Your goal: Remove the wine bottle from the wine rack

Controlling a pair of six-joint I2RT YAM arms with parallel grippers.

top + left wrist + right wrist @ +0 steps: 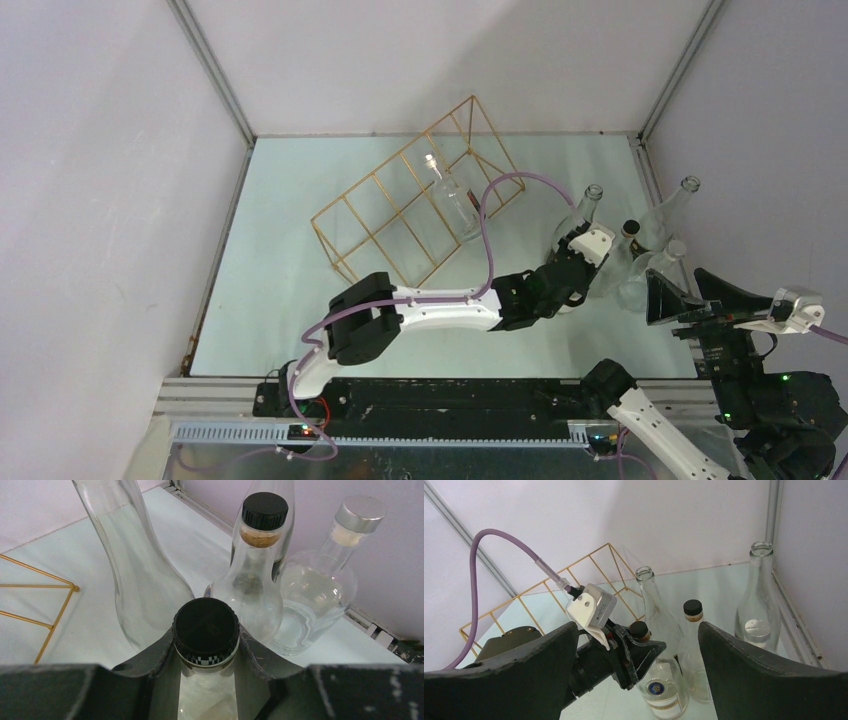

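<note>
Overhead view of a pale green table [290,230] with white walls around it. A gold wire wine rack [400,210] sits in the upper centre of the frame. One clear glass bottle [452,198] lies in a cell near the rack's right end, neck toward the top of the frame. At centre right, the left gripper [205,647] is clamped around the neck of a black-capped bottle [205,628], just under the cap. This bottle is off the rack and just beside a cluster of upright bottles [655,235] at the right edge; whether its base rests on the table cannot be told. The right gripper [638,632], at lower right, is spread wide and holds nothing. The bottles are hard, smooth glass, so rigid, slippery and breakable. They look mostly empty, so probably fairly light. The neck is the sensible place to hold, being narrow, with the cap or lip as a stop against sliding. The thin rack looks light and may shift if a bottle drags on it.
</note>
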